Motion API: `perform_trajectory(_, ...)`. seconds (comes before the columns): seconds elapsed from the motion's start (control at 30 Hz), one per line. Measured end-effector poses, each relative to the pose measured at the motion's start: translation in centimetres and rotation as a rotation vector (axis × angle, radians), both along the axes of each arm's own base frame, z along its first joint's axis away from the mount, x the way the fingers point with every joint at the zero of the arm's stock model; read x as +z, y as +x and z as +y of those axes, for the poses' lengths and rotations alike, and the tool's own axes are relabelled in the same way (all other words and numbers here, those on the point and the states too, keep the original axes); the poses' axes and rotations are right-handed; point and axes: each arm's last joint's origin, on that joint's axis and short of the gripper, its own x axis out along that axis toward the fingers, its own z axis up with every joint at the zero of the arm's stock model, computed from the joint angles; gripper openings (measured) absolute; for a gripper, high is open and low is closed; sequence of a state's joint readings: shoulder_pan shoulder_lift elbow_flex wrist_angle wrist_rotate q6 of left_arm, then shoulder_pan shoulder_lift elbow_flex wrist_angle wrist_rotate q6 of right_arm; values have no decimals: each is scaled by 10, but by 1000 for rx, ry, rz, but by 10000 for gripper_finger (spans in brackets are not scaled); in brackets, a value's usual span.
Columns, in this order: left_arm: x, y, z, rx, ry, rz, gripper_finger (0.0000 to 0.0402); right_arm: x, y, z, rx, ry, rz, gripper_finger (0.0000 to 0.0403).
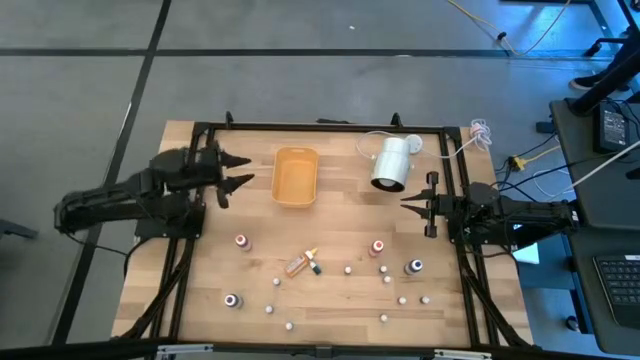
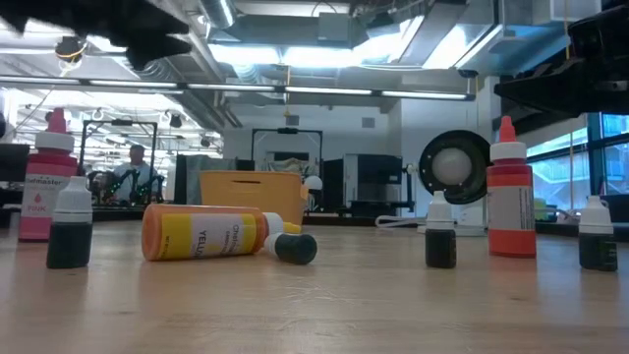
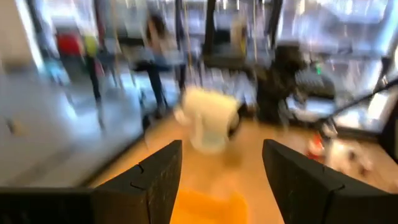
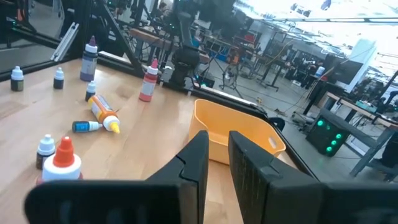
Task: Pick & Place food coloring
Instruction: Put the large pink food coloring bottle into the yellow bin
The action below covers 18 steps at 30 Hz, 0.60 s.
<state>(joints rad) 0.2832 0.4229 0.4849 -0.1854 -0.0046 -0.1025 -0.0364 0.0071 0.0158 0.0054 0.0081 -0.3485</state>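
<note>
Left pincer (image 1: 236, 171), at the left of the high view just left of the tray, fingers spread wide, holding nothing; in its own wrist view the two dark fingers (image 3: 158, 180) stand well apart above an orange blur.
Right pincer (image 1: 408, 204), right of centre in the high view, below the white cylinder, fingers drawn narrow and nearly touching, empty; same narrow gap in the right wrist view (image 4: 217, 165).
Orange rectangular plastic tray (image 1: 295, 176), upper centre of the high view, on the light wooden worktop (image 1: 340, 250); nothing visible inside it.
Large white cylinder (image 1: 391, 163), lying on its side, upper right of centre.
Food colouring, small white-capped bottles (image 1: 300, 264), scattered across the lower half of the worktop in the high view, none in the tray; one orange-bodied bottle lying on its side near centre with a small dark one (image 1: 314, 267) touching it; a pink bottle (image 1: 242, 241) upright to the left; a red bottle (image 1: 377, 247) upright to the right; two dark bottles (image 1: 414, 267) (image 1: 232, 300) upright; smallest ones showing as white dots along the lower edge.
</note>
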Motion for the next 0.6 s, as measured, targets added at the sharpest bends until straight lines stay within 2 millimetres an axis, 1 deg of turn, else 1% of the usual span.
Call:
perform_trajectory(0.1, 19, 19, 0, -47, -95, 228, 216, 0, 0, 0, 0, 5, 0, 67)
perform_trajectory(0.17, 25, 34, -2, -66, -155, 390, 215, 0, 0, 0, 0, 12, -1, 67)
perform_trajectory(0.27, 29, 54, -7, -103, -212, 600, 216, 0, 0, 0, 0, 15, -1, 67)
perform_trajectory(0.43, 26, 86, -28, -211, -205, 820, 219, 0, 0, 0, 1, 16, -1, 67)
perform_trajectory(0.5, 24, 93, -37, -256, -196, 882, 218, 0, 0, 0, 1, 16, -1, 67)
perform_trajectory(0.6, 15, 98, -50, -291, -199, 967, 215, 0, 0, 0, 1, 15, -1, 67)
